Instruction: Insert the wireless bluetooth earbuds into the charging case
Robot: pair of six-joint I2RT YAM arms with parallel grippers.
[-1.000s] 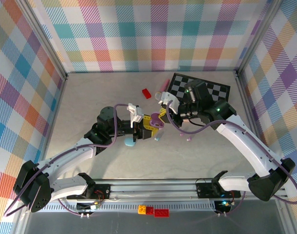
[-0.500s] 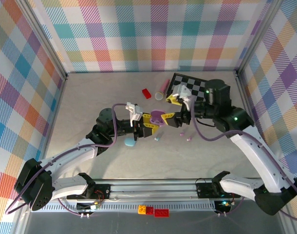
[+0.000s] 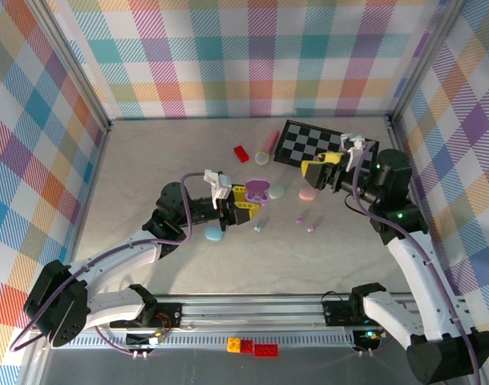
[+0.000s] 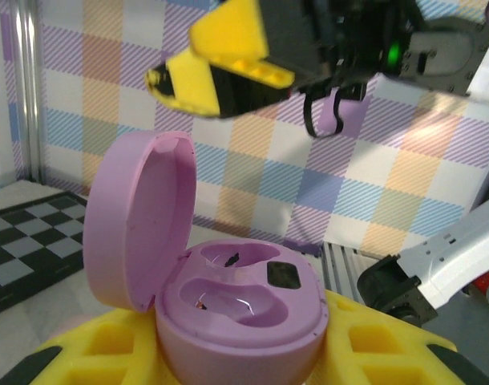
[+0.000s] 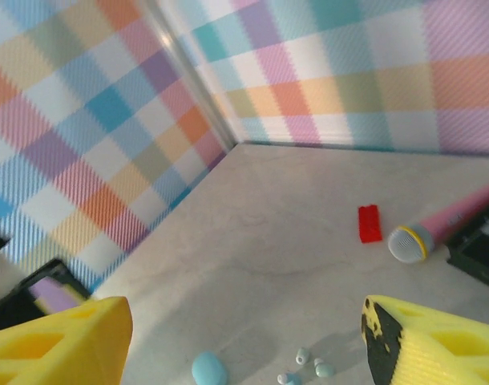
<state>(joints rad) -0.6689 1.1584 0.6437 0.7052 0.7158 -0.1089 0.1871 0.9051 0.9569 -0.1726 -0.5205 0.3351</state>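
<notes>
The left gripper point(image 3: 248, 201) is clamped narrowly on the base of a purple case point(image 3: 258, 189), which sits between its yellow fingers point(image 4: 373, 345) above the middle of the table point(image 3: 148, 176). The case's lid point(image 4: 140, 216) is swung open and stands nearly upright on one side, and its two wells face up in the left wrist view. The right gripper point(image 3: 318, 173) hangs well apart from it, over the near edge of a checkerboard point(image 3: 325, 143). Its jaws are spread wide with nothing between them; in its own wrist view the two yellow fingers point(image 5: 52, 337) sit at opposite lower corners with the table and small things lying on it in the gap. Two purple earbuds point(image 3: 300, 219) lie loose on the table between the grippers, a little apart from each other and outside the case. The teal earbuds point(image 3: 259, 228) lie on the table just on the near side of the left gripper's tips. A mint case point(image 3: 277, 192) rests just beside the purple case, and a pink case point(image 3: 307, 194) lies near the right gripper. A blue case point(image 3: 214, 233) sits beside the left arm's wrist. Farther back are a red brick point(image 3: 241, 153) and a pink toy microphone point(image 3: 268, 147), the microphone next to the checkerboard's corner.
</notes>
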